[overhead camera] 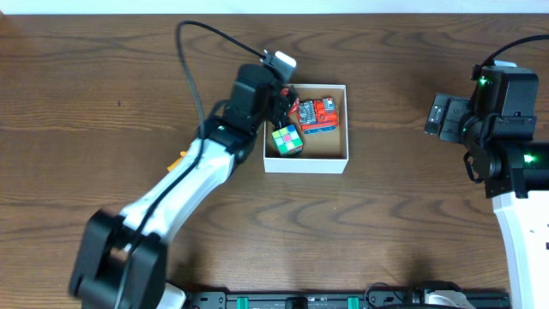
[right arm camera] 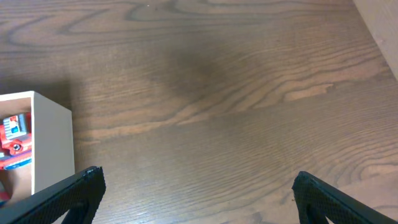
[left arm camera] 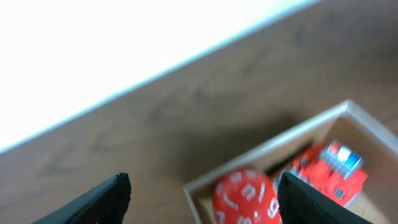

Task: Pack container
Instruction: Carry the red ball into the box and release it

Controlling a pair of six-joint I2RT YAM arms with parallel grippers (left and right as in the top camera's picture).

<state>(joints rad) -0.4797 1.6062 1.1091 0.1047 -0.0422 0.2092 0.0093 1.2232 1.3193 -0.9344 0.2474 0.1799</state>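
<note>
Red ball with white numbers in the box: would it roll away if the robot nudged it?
The red ball looks round, so a light push would probably set it rolling. The wall of the box and the red toy beside it would likely stop it soon. Its surface looks smooth and shiny, so it might slip from a pinch.

One container (overhead camera: 309,165) stood under the left gripper (left arm camera: 202,193). It held three toys, one of each kind:

- One red ball (left arm camera: 244,194) with white numerals, below and between the fingers.
- One red-and-blue toy (overhead camera: 317,114), just beyond one fingertip.
- One multicoloured cube (overhead camera: 287,140), back toward the wrist.

One small orange piece (overhead camera: 182,157) lay beside that arm. There were two grippers — the right gripper (right arm camera: 199,180) was well apart from the container.
</note>
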